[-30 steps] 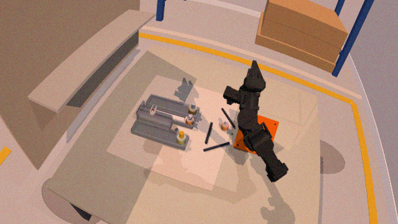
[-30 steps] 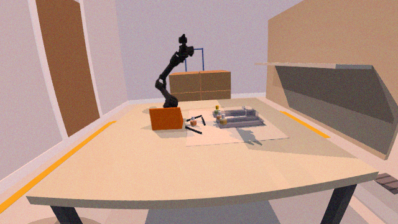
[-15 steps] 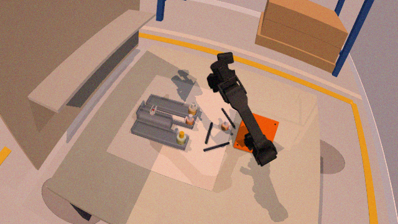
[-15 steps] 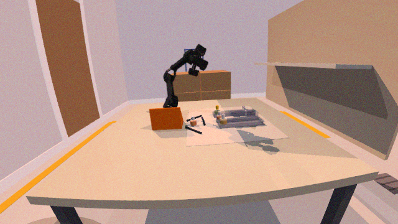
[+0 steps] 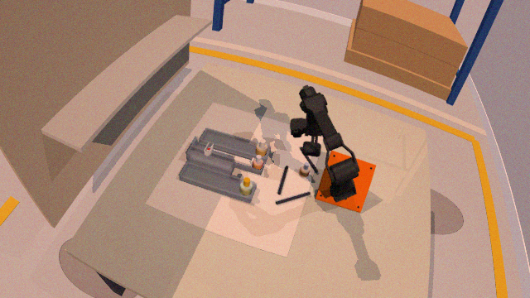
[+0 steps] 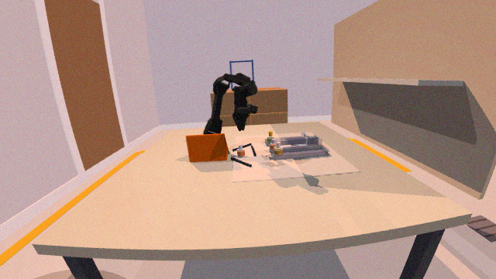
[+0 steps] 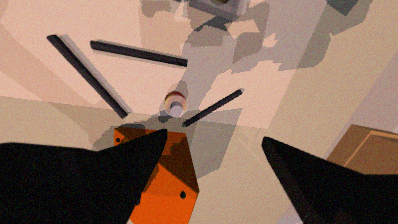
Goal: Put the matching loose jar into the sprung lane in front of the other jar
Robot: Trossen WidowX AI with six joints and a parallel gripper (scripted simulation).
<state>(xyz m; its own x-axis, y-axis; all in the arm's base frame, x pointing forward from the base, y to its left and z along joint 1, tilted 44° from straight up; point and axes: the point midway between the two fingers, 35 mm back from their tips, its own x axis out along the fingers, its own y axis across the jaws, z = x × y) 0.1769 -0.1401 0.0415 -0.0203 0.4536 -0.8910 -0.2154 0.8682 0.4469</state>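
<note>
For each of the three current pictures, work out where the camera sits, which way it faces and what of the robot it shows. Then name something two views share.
Top: high above the table, looking steeply down; whole arm and gripper visible.
Exterior: beyond one table edge, slightly above it, looking across; arm shown from base to gripper.
Wrist: on the arm near the gripper, looking down between its two open fingers; only those show.
Shared: top and wrist both show the loose jar.
</note>
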